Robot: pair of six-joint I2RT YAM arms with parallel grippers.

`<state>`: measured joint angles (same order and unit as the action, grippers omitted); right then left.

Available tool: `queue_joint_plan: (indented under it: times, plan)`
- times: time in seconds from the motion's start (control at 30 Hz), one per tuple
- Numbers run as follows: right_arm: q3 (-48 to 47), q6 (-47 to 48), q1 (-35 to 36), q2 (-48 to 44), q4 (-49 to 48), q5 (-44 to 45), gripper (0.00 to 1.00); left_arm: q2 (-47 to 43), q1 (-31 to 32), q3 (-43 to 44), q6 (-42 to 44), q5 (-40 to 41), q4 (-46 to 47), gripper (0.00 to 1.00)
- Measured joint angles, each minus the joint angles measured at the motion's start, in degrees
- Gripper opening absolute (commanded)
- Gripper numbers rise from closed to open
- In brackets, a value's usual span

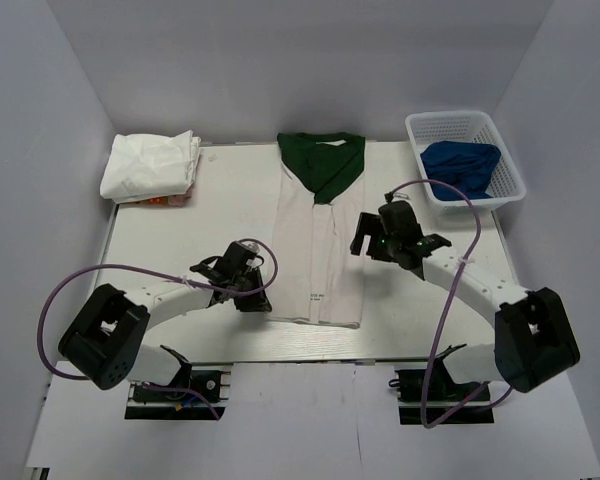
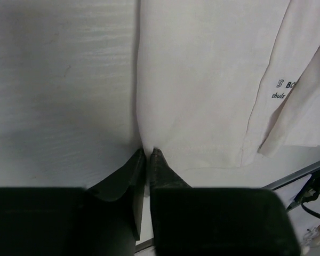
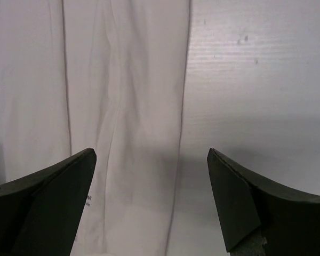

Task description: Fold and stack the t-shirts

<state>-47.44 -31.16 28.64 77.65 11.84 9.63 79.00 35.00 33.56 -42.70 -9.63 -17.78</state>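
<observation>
A white t-shirt (image 1: 320, 260) with a dark green top part (image 1: 322, 165) lies folded into a long strip in the middle of the table. My left gripper (image 1: 252, 296) is at its near left corner. In the left wrist view the jaws (image 2: 148, 152) are pinched together on the hem corner of the t-shirt (image 2: 202, 80). My right gripper (image 1: 366, 240) hovers open over the shirt's right edge. The right wrist view shows the wide-apart gripper (image 3: 152, 154) above that edge of the t-shirt (image 3: 122, 80). A folded white bundle (image 1: 150, 165) sits at the back left.
A white basket (image 1: 510, 170) holding blue cloth (image 1: 462, 165) stands at the back right. Something orange (image 1: 167, 202) shows under the white bundle. The table's near edge (image 2: 304, 172) is close to the shirt's hem. Small black print (image 2: 282, 88) marks the shirt.
</observation>
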Motion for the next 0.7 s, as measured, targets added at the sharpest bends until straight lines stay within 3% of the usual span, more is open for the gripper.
queue_joint_plan:
  times: [0.07, 0.13, 0.3, 0.43, 0.7]
  plan:
    - [2.16, -0.57, 0.70, -2.05, 0.94, -1.05, 0.90, -0.76, 0.00, -0.46, -0.04, -0.07, -0.61, 0.04]
    - [4.98, -1.42, 1.51, -4.50, 2.40, -2.93, 0.90, -0.85, 0.00, -0.48, 0.09, -0.31, -1.01, 0.01]
    - [11.65, -3.34, 3.08, -10.80, 6.78, -10.14, 0.90, -0.79, 0.00, -0.37, 0.26, -0.76, -1.77, 0.25]
    - [17.22, -6.03, 4.35, -15.32, 7.89, -16.09, 0.90, -0.66, 0.00, -0.07, 0.20, -1.84, -3.13, 0.34]
    - [21.99, -9.60, 6.45, -14.91, 4.92, -24.00, 0.86, -0.68, 0.00, 0.11, 0.22, -3.48, -4.72, 0.36]
